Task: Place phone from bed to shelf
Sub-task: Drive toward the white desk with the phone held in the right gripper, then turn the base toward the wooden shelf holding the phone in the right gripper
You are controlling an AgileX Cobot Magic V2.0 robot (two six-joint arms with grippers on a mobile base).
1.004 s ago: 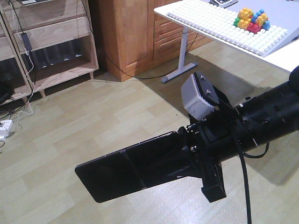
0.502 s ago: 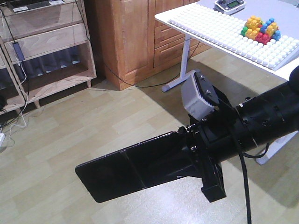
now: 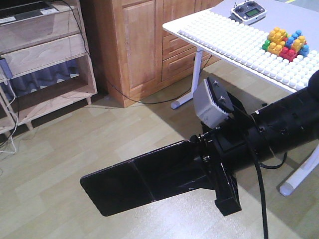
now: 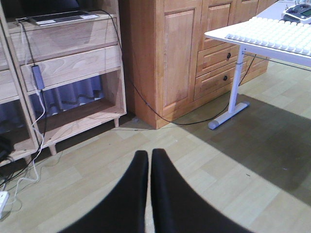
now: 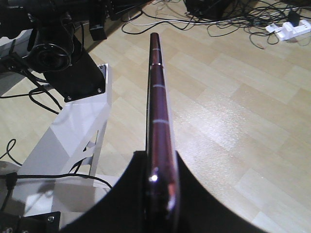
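Right black gripper (image 5: 159, 170) pinching end of thin glossy black creased phone (image 3: 134, 181) — held out over floor (image 3: 75, 134), well apart from pale wood shelf (image 3: 47, 52). Likely light, stiff, slick, fragile — clamp flat faces.

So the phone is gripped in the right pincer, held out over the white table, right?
No. The phone is gripped in the right pincer, but held out over the wood floor, not the white table; the exterior front-facing view shows it.

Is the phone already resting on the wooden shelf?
No, the phone sticks out from the right fingers above the floor, well apart from the shelf.
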